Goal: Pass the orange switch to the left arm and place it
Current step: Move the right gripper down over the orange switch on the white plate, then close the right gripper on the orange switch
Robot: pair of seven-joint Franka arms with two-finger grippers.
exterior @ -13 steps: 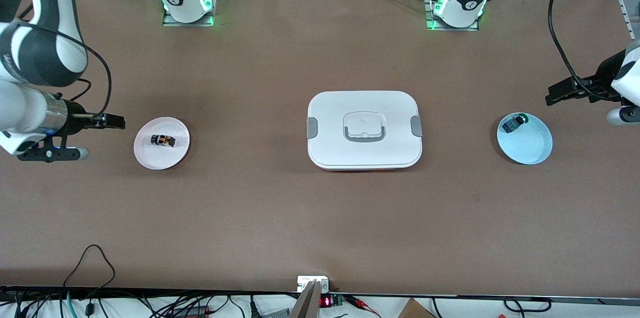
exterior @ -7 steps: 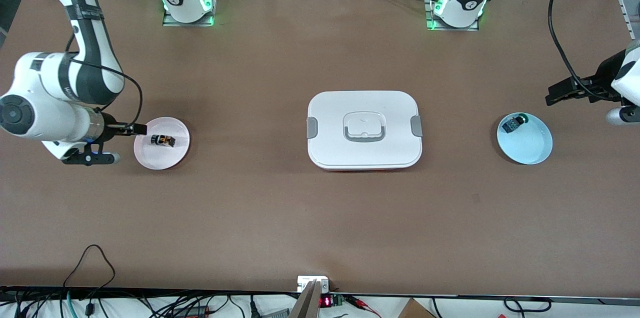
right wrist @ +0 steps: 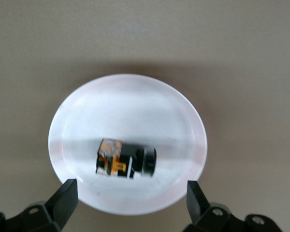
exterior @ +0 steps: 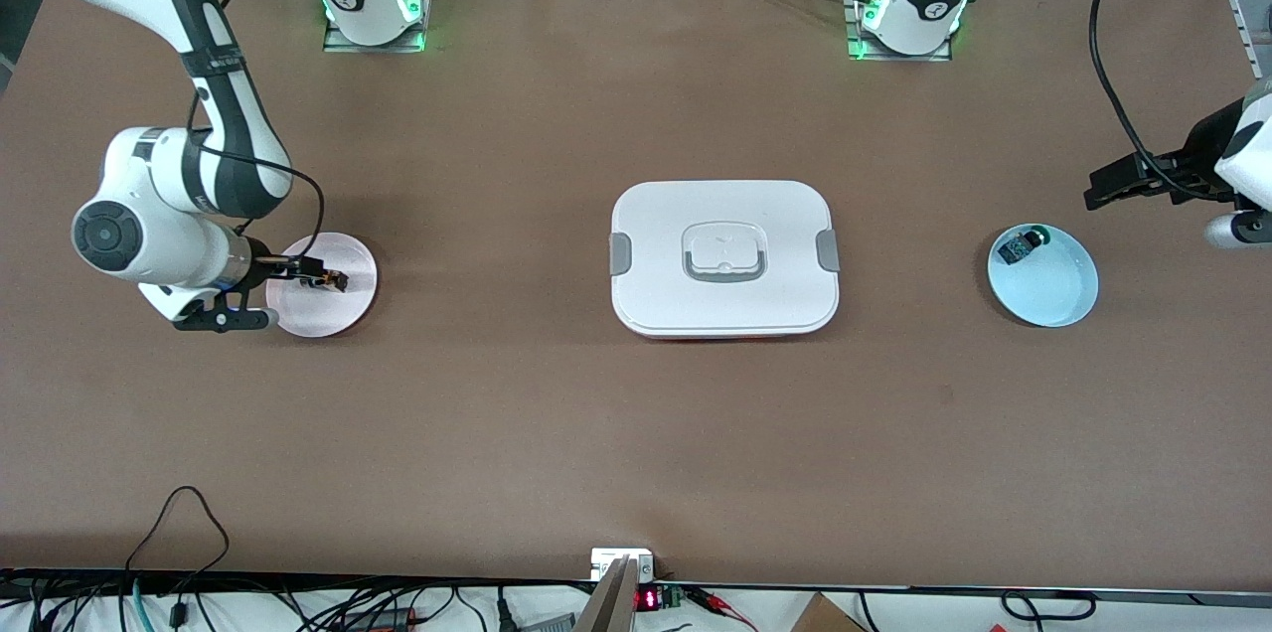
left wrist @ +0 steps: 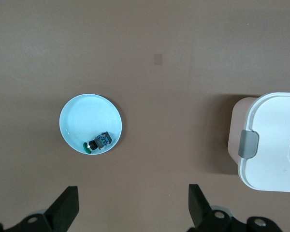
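The orange switch [exterior: 331, 281] lies on its side on a pink plate [exterior: 328, 314] toward the right arm's end of the table. In the right wrist view the orange switch [right wrist: 125, 158] lies in the pink plate [right wrist: 130, 96]. My right gripper [exterior: 310, 266] is open over that plate, and its fingers [right wrist: 63, 203] stand wide apart on either side of the switch without touching it. The white box [exterior: 656, 254] sits shut in the middle of the table. My left gripper [exterior: 1098, 190] is open and empty over bare table beside a blue plate [exterior: 1053, 299], and that arm waits.
The blue plate [left wrist: 82, 116] holds a small black-and-blue component with a green knob [left wrist: 101, 141]. The box's clipped end [left wrist: 275, 145] shows in the left wrist view. Both arm bases stand along the edge farthest from the front camera. Cables hang along the nearest edge.
My right arm has swung in from the table's end, and its open gripper now hangs over the pink plate and the switch. The left arm has not moved.
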